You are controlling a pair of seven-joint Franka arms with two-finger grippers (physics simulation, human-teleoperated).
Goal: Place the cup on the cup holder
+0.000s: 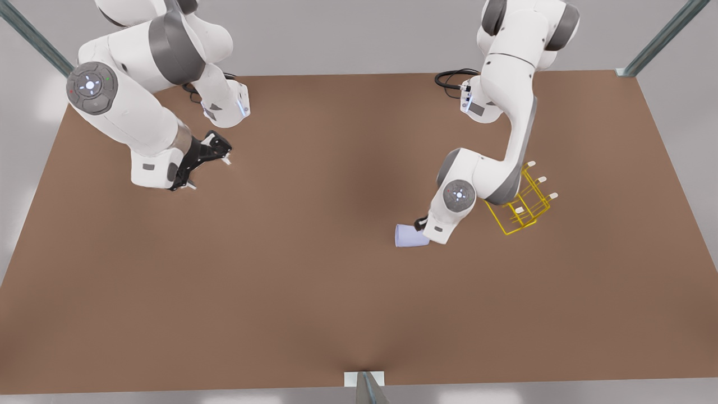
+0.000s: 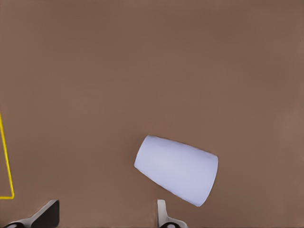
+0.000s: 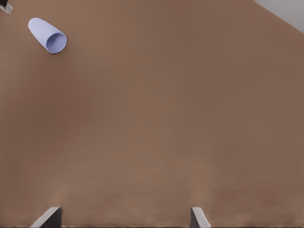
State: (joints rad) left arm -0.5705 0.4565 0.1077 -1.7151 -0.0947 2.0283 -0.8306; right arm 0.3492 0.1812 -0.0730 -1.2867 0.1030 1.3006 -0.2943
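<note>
Front view: the cup [image 1: 410,235] lies on its side on the table [image 1: 280,280], the left gripper [image 1: 422,224] right at its narrow end, the cup holder [image 1: 521,205] just behind that arm, while the right gripper [image 1: 210,163] waits far across. Left wrist view: fingers [image 2: 164,216] spread, cup [image 2: 176,169] just ahead and off-centre, so I'd centre both fingers around its body before closing. Right wrist view: fingers [image 3: 198,217] wide apart over bare table, cup [image 3: 47,35] well away.

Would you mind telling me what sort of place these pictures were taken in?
Most likely a simulated robot test bench rather than a real room: two arms mounted at a plain brown table, metal frame struts at its corners, and on it a cup lying on its side and a yellow cup holder.
</note>
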